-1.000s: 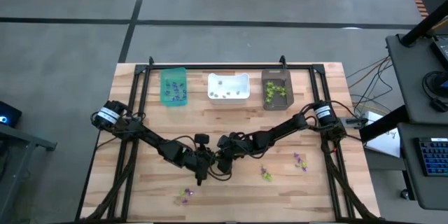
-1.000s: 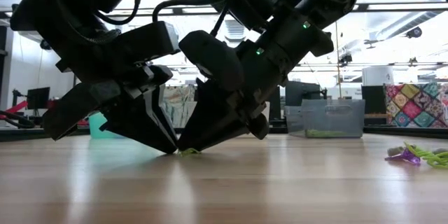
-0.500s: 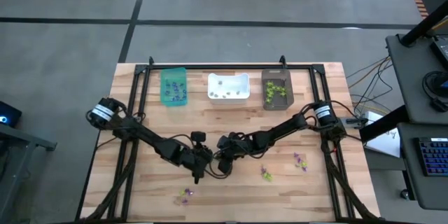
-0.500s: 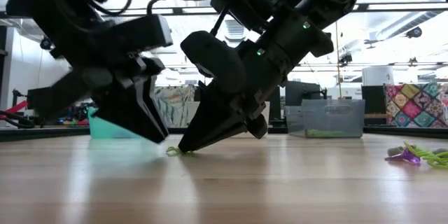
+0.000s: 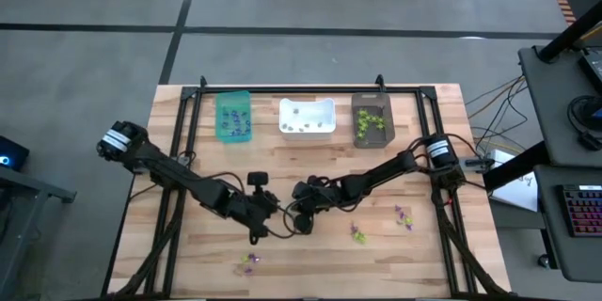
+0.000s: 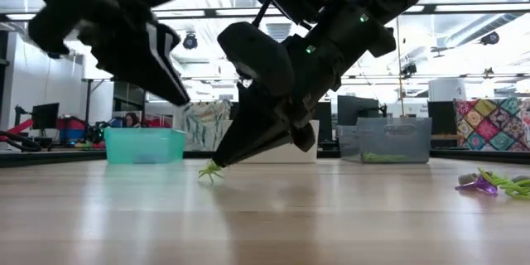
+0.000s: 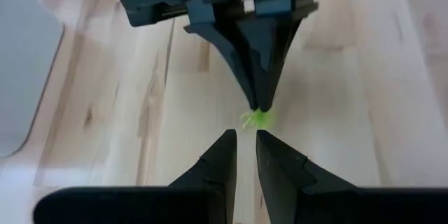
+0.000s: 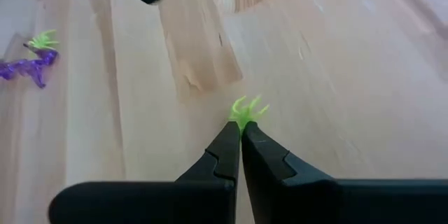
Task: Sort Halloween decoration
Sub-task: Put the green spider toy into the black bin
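Low view: green trinket (image 6: 210,170) pinched at tip of right gripper (image 6: 222,161), just above table (image 6: 331,215).
Right gripper: clamped on trinket.
Left gripper (image 6: 170,91): raised clear alongside, fingers narrowly apart, empty.
Destination: brown bin (image 5: 372,118), far side, right arm nearer.

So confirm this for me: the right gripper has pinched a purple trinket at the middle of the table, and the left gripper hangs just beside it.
Wrong colour. The trinket pinched by the right gripper is lime-green, not purple, as the right wrist view shows. The rest holds: it is at the middle of the table, with the left gripper just beside it.
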Available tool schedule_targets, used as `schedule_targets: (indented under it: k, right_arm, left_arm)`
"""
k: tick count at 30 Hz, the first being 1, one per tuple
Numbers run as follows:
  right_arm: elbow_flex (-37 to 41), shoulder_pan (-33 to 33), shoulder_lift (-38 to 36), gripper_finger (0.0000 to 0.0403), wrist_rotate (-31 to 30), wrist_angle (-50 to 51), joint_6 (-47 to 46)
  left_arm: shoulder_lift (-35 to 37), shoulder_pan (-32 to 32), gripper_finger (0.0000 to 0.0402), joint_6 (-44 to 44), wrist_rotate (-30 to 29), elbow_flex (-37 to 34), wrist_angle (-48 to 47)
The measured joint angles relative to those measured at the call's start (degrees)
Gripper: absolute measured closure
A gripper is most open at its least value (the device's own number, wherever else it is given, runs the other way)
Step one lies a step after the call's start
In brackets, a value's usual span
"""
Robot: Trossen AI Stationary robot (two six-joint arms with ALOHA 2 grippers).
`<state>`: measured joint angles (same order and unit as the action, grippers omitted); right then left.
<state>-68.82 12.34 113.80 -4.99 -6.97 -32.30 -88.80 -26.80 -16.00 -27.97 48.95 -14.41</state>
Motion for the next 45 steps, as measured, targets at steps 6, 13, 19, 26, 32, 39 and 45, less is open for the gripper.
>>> schedule_targets:
  k: [6, 13, 19, 26, 32, 39, 45]
  right_arm:
    - [0.0, -0.1, -2.9, 0.0394, -3.3, 4.9, 1.7]
    - [0.0, -0.2, -6.5, 0.0394, -7.1, 10.5, 3.0]
    - [0.0, -0.5, -7.2, 0.0394, -6.6, 16.7, 4.0]
    - [2.7, 0.9, -7.2, 0.0394, -6.8, 14.4, 20.9]
    - [6.1, 0.7, -7.2, 0.0394, -7.1, 8.4, 20.4]
    - [7.1, 0.3, -7.1, 0.0394, -5.3, 6.6, 3.0]
    - [7.1, -0.3, -7.1, 0.0369, -0.7, 5.2, -5.1]
  left_arm:
    - [2.9, -0.6, 0.0363, -0.1, 0.0, 0.0, 0.3]
    - [3.0, -1.0, 0.0363, -0.4, 0.0, 0.0, 0.8]
    - [1.7, -1.2, 0.0363, -1.0, -0.1, 0.0, 2.2]
    - [-5.5, -1.0, 0.0363, 3.7, -3.9, -1.1, 12.9]
    - [-12.8, 2.4, 0.0363, 5.4, -6.5, -1.1, 17.0]
    - [-17.4, 5.5, 0.0363, 5.0, -1.9, -1.1, 19.0]
    - [-17.6, 5.6, 0.0363, 4.8, -1.7, -1.1, 19.1]
